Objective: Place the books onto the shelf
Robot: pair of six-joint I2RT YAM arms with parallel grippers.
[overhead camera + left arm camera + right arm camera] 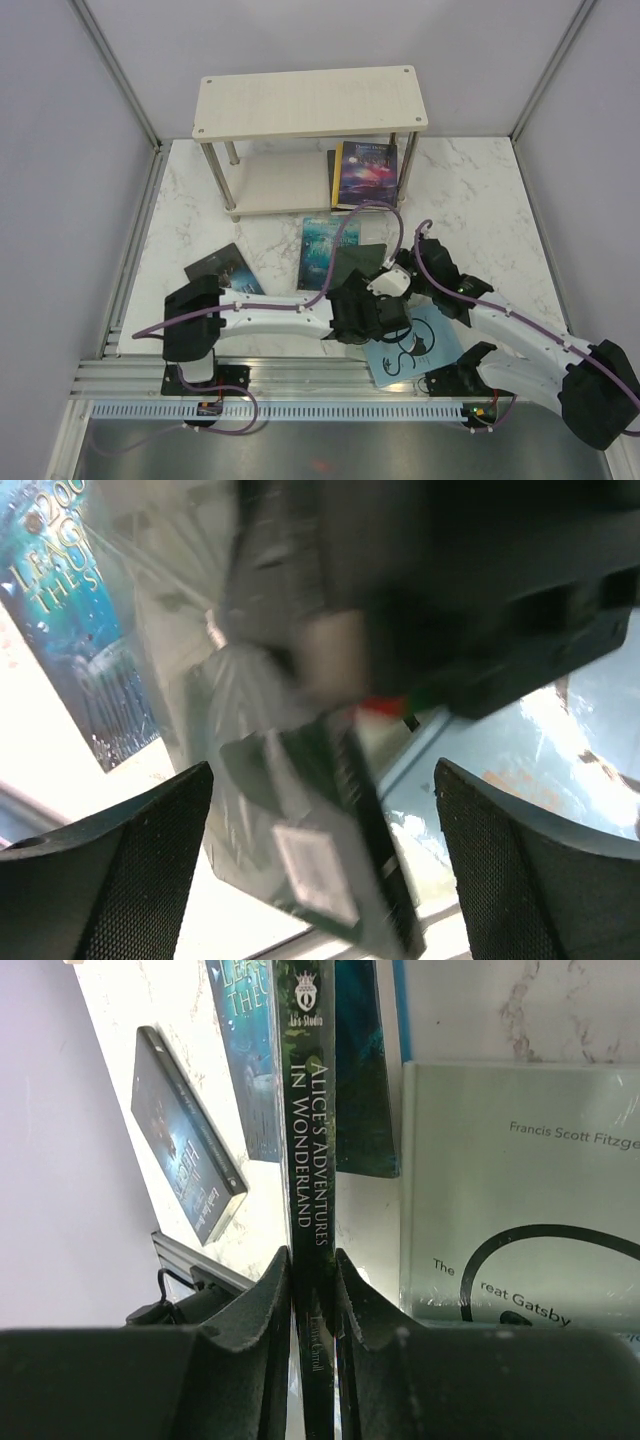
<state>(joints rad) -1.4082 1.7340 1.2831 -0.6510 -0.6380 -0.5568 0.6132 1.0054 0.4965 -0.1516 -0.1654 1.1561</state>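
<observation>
**Alice held by its spine**

The right claw (312, 1265) pinches the dark green Alice's Adventures in Wonderland (310, 1110) at centre frame. The left claw (320, 775) gapes wide beside it. The shelf (310, 100) stands upper centre in the overhead view.

Shelf (310, 100): top board bare; lower tier open at left, books (365, 172) filling right end.
Table (480, 200): far right marble open; centre-front crowded by 2 arms (270, 312), green book (312, 1140) on edge, and teal book (325, 250), dark book (225, 265), pale blue book (420, 350) lying flat.
</observation>
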